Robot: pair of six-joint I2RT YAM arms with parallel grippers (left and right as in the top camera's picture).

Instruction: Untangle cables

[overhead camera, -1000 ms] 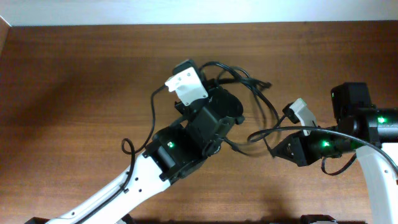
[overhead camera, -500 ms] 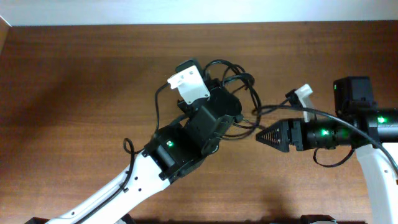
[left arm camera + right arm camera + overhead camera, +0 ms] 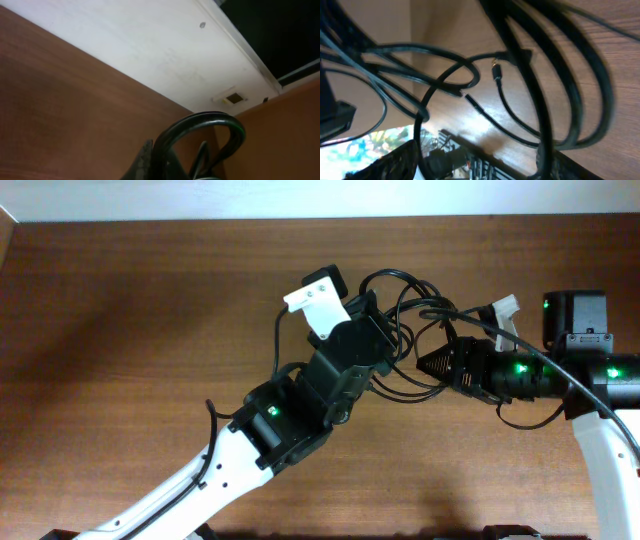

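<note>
Gripping a loop of the black cables [image 3: 200,118], the left gripper [image 3: 368,305] sits mid-table [image 3: 120,330]; the right gripper [image 3: 425,364], fingers spread, points into the same tangle alongside.

No readable text, labels, brands, numbers or signs anywhere in overhead, left wrist or right wrist views.

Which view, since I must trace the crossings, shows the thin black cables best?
The right wrist view: the thin black cables fill the frame, showing crossings and a gold-tipped plug, though blurred. Overhead shows the whole bundle small, partly hidden behind the left arm. The left wrist shows only one black loop.
</note>
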